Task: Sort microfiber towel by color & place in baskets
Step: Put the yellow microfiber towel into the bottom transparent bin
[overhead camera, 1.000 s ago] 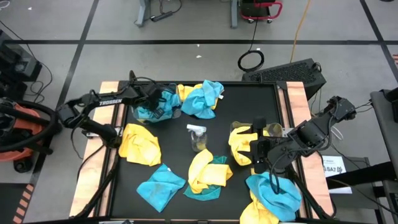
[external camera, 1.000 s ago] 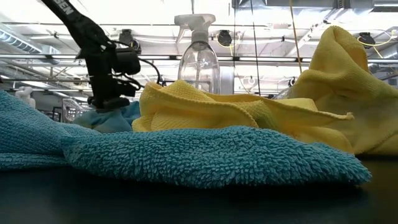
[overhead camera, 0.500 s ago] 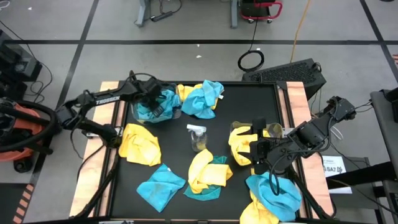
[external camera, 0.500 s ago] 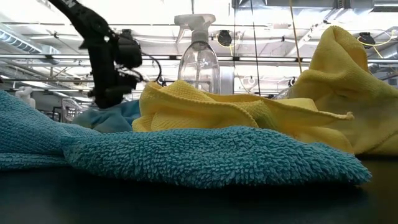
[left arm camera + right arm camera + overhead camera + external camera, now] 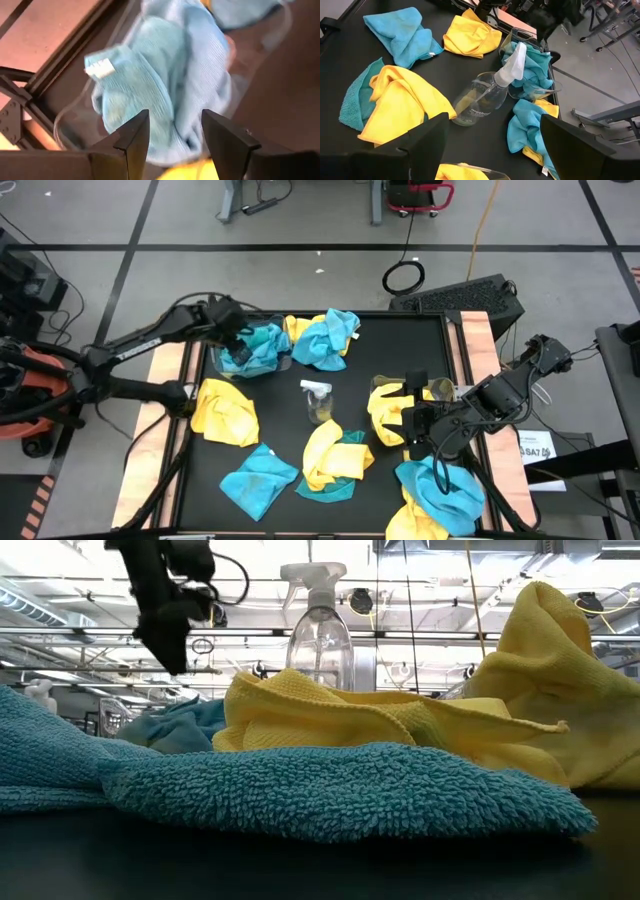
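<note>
arm colour: both arms are dark, pretty much black, slim links with chunky joints
left arm (image 5: 140,350): white lettering along the long link, black cables looping around the wrist
right arm (image 5: 500,395): bulky black wrist block, cable loops near the elbow
left gripper (image 5: 172,137): two dark wedge-shaped fingers with flat faces
right gripper (image 5: 492,142): wide flat black fingers, squared-off tips

Left gripper (image 5: 236,345) hangs open right over the clear basket (image 5: 222,366), w/ a crumpled turquoise towel (image 5: 165,85) lying in it just below the fingers. Other blue + yellow towels (image 5: 224,410) lie scattered further out. 2nd basket (image 5: 440,388) sits beside the right gripper (image 5: 412,426).
</note>
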`<state>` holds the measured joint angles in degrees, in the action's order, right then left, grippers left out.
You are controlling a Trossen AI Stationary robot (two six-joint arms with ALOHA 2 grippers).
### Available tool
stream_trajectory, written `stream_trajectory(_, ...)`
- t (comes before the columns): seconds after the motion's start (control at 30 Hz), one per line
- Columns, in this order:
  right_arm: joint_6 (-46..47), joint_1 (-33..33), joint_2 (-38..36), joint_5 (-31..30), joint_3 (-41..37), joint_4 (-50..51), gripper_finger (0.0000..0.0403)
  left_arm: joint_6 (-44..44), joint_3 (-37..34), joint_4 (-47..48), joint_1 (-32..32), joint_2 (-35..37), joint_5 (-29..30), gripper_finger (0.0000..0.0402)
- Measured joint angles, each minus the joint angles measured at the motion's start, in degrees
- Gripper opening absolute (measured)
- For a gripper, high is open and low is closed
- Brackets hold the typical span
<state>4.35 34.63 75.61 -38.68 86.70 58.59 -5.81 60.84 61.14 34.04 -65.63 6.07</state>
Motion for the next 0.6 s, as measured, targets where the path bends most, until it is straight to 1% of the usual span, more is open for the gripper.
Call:
stream_trajectory(0.17,-0.4,-0.02,-0.02,-0.02,0.0,-0.04,0.0306,-4.26,0.5,7.99,-6.18,3.93,-0.44,0.0187)
stream_trajectory(0.33,-0.68,-0.02,-0.02,-0.02,0.0,-0.07,0.0306,-11.98,0.48,15.27,-14.48,5.49,-5.26,0.0187)
stream_trajectory(0.43,-0.73,-0.02,-0.02,-0.02,0.0,-0.07,0.0306,-16.75,0.48,16.68,-20.61,5.58,-5.92,0.0187)
stream_trajectory(0.6,-0.72,-0.02,-0.02,-0.02,0.0,-0.07,0.0306,-23.69,0.48,16.25,-30.27,5.13,-5.95,0.0187)
